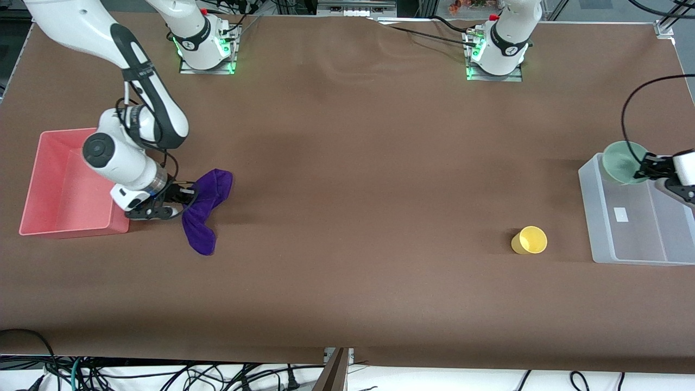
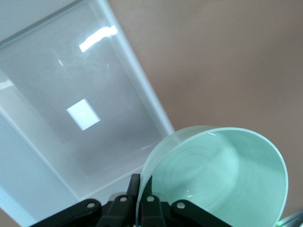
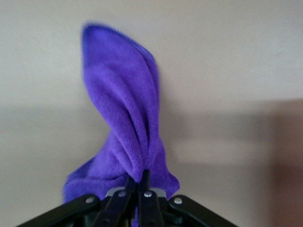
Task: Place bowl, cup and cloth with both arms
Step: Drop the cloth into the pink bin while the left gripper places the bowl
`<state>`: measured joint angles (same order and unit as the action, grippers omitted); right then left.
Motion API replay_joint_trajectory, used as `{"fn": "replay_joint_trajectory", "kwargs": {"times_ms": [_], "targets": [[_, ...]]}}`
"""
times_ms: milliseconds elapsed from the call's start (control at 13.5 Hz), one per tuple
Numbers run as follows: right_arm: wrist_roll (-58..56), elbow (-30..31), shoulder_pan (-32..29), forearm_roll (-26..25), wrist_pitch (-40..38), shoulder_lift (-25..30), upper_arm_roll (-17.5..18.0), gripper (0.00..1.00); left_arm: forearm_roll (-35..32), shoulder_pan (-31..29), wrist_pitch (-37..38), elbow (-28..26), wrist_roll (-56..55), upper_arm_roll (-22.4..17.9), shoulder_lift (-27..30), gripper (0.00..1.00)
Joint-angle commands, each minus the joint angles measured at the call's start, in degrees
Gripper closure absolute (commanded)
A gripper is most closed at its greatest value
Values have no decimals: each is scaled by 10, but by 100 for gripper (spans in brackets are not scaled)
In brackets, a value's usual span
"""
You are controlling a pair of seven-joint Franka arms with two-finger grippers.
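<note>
My left gripper (image 1: pixel 640 169) is shut on the rim of the pale green bowl (image 1: pixel 623 162) and holds it tilted over the edge of the clear plastic bin (image 1: pixel 597 228). In the left wrist view the bowl (image 2: pixel 222 179) sits between the jaws over the bin (image 2: pixel 28 142). My right gripper (image 1: pixel 182 196) is shut on the purple cloth (image 1: pixel 205 209), which hangs and drags on the table beside the pink bin (image 1: pixel 32 184). The right wrist view shows the cloth (image 3: pixel 123 127) pinched in the jaws. The yellow cup (image 1: pixel 529 240) stands upright on the table near the clear bin.
The pink bin sits at the right arm's end of the table, the clear bin at the left arm's end. Brown table cover (image 1: pixel 347 163) spans between them. Cables hang along the table's front edge.
</note>
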<state>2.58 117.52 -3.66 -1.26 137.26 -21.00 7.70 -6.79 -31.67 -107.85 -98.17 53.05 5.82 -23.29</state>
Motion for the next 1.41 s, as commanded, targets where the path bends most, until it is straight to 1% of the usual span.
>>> {"fn": "replay_joint_trajectory", "kwargs": {"times_ms": [0,74,223,297,372,446,520,595,669,743,818,966,1041,1189,1338], "targets": [[-20,-85,-5,1,-156,35,0,100,-13,-19,-10,86,30,8,-109,100],[-39,-126,-6,1,-222,44,-1,100,-12,-23,-41,82,39,7,-126,100],[-83,-230,-8,1,-369,47,-27,100,-12,-33,-97,83,65,7,-167,100],[-113,-269,-8,0,-432,48,-40,100,-12,-42,-123,82,78,7,-181,100],[-140,-302,-8,-1,-487,51,-64,100,-11,-45,-139,83,87,7,-189,100],[-168,-322,-8,-9,-526,55,-87,100,-12,-45,-147,83,87,8,-193,100],[-215,-324,-8,-26,-545,63,-112,100,-11,-45,-148,83,87,7,-193,100],[-275,-324,-9,-48,-543,69,-140,100,-10,-45,-148,83,86,8,-192,39],[-326,-323,-10,-63,-539,68,-170,100,-11,-45,-145,86,86,8,-188,1],[-351,-317,-10,-65,-526,64,-197,100,-11,-41,-138,88,83,9,-184,0],[-372,-303,-10,-65,-510,62,-216,100,-11,-38,-114,88,81,12,-160,0],[-401,-254,-11,-64,-461,61,-251,100,-9,-24,-49,97,65,36,-108,0],[-413,-230,-11,-61,-434,61,-262,100,-10,-9,-19,100,40,46,-85,0],[-418,-173,-13,-53,-372,61,-277,100,-10,45,23,101,-35,55,-46,0],[-413,-135,-14,-27,-330,60,-281,100,-2,104,30,101,-141,55,-36,1]]}}
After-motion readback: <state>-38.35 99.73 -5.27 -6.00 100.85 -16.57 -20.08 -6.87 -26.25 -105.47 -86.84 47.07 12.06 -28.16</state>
